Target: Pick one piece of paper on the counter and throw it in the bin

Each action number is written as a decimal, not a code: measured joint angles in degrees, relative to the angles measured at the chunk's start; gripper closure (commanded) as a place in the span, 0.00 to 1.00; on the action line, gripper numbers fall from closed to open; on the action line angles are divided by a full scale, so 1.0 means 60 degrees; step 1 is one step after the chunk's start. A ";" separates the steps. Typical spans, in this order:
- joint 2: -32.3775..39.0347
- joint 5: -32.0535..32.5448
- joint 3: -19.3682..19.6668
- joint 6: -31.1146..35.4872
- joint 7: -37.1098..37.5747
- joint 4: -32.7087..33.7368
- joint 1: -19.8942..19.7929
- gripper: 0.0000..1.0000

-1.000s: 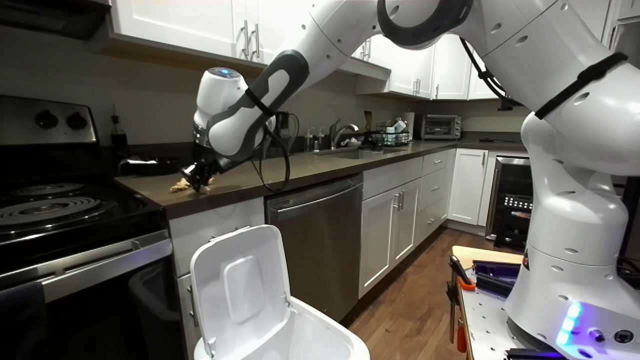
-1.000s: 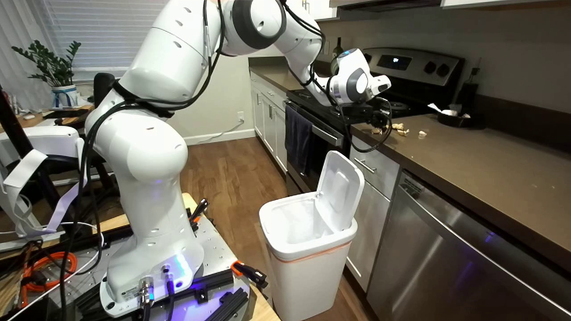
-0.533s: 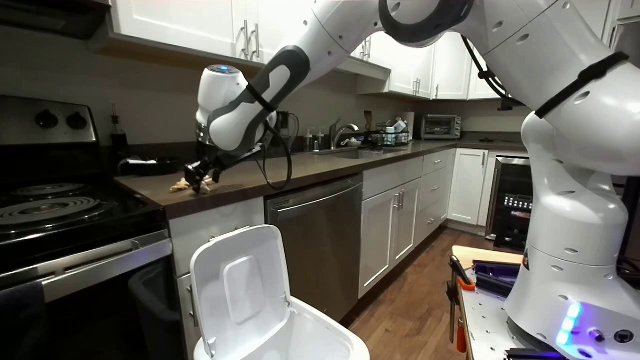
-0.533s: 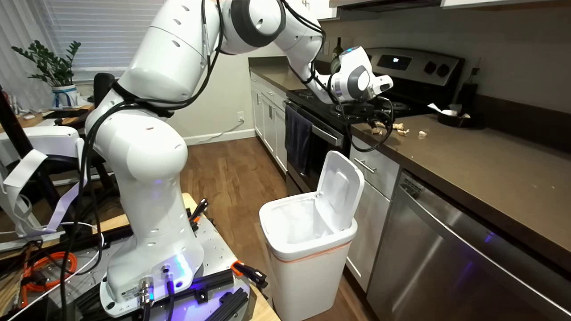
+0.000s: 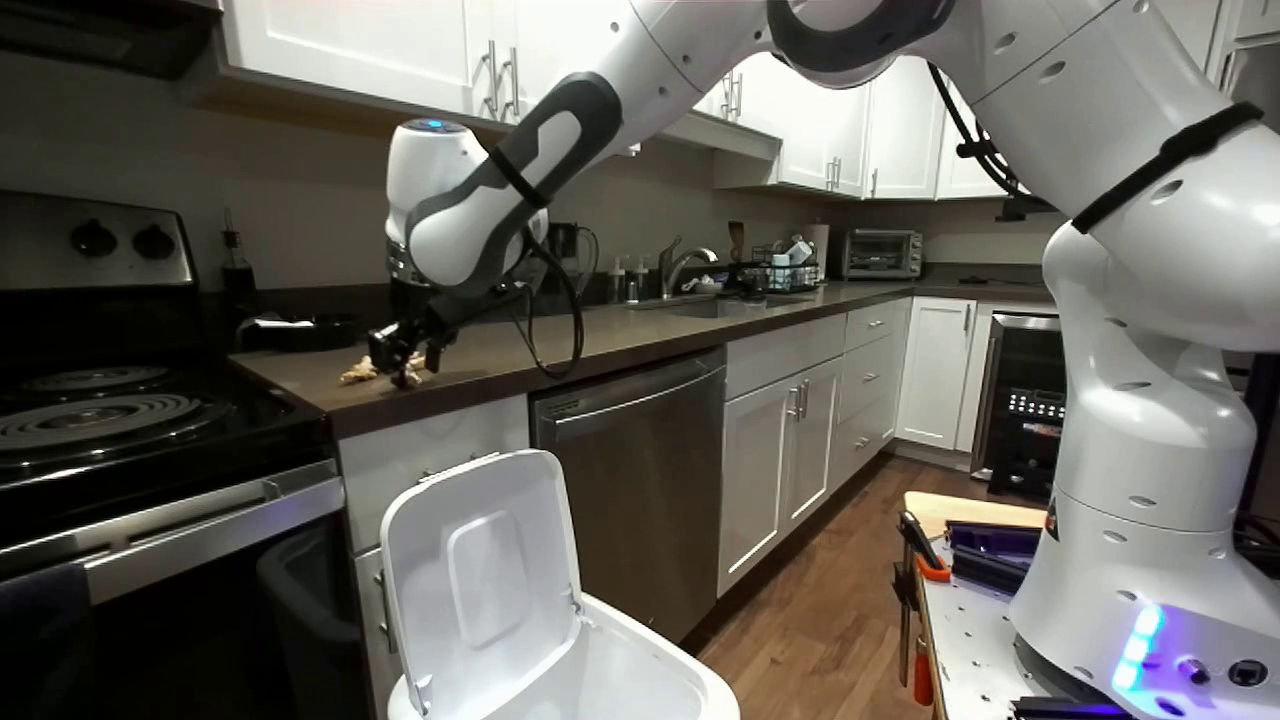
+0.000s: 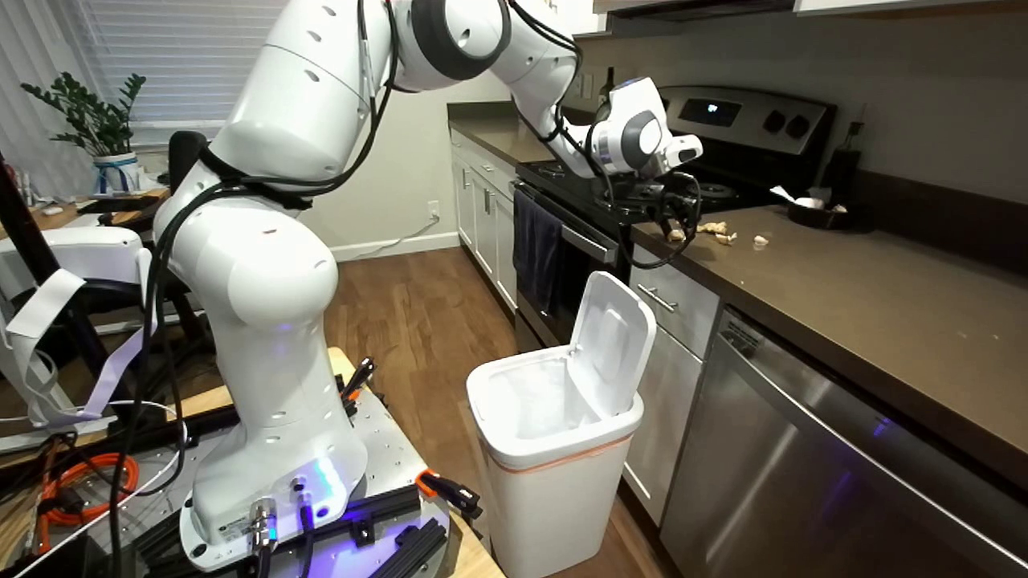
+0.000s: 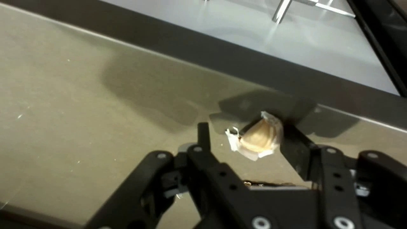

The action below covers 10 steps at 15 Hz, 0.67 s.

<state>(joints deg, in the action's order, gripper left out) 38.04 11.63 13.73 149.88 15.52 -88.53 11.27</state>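
The counter [image 5: 640, 335] is the long dark worktop, also in the wrist view [image 7: 79, 121]. A small crumpled paper piece [image 7: 259, 138], white-edged with a tan middle, lies near the counter's front edge. My gripper [image 7: 245, 128] is open and low over the counter. The piece is between its fingers, against or very close to the right finger [image 7: 294, 148] and apart from the left one [image 7: 203, 136]. More crumpled pieces lie beside the gripper in both exterior views [image 5: 358, 372] [image 6: 713, 228]. The white bin [image 6: 554, 502] stands below the counter with its lid [image 5: 485, 575] raised.
The black stove [image 5: 110, 420] adjoins the counter's end. A dark dish with white items [image 6: 815, 215] is at the back of the counter. A steel dishwasher [image 5: 630, 480] and white cabinet fronts are below. A cable loop [image 6: 683, 249] hangs beside the gripper.
The wrist has risen slightly and the hand has tilted, with the fingers now pointing more downward. The fingertips stay low at the crumpled pieces. The bin has not moved.
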 measured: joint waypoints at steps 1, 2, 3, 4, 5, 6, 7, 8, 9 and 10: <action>-0.0016 -0.0003 -0.0037 -0.0060 0.0024 0.0000 -0.0008 0.77; -0.0030 -0.0006 -0.0070 -0.0117 0.0055 0.0000 -0.0016 0.84; -0.0043 -0.0008 -0.0111 -0.0165 0.0088 0.0000 -0.0030 0.90; -0.0056 -0.0011 -0.0163 -0.0206 0.0100 0.0000 -0.0058 0.97; -0.0065 -0.0013 -0.0211 -0.0231 0.0103 0.0001 -0.0088 0.97; -0.0075 -0.0013 -0.0240 -0.0247 0.0103 0.0000 -0.0113 0.94; -0.0080 -0.0015 -0.0266 -0.0257 0.0103 0.0000 -0.0140 0.94; -0.0085 -0.0016 -0.0295 -0.0260 0.0103 0.0001 -0.0171 0.94; -0.0092 -0.0016 -0.0332 -0.0266 0.0103 0.0001 -0.0204 0.94; -0.0103 -0.0016 -0.0375 -0.0290 0.0103 0.0001 -0.0236 0.94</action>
<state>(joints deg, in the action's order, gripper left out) 37.42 11.53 11.48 148.14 16.14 -88.53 9.85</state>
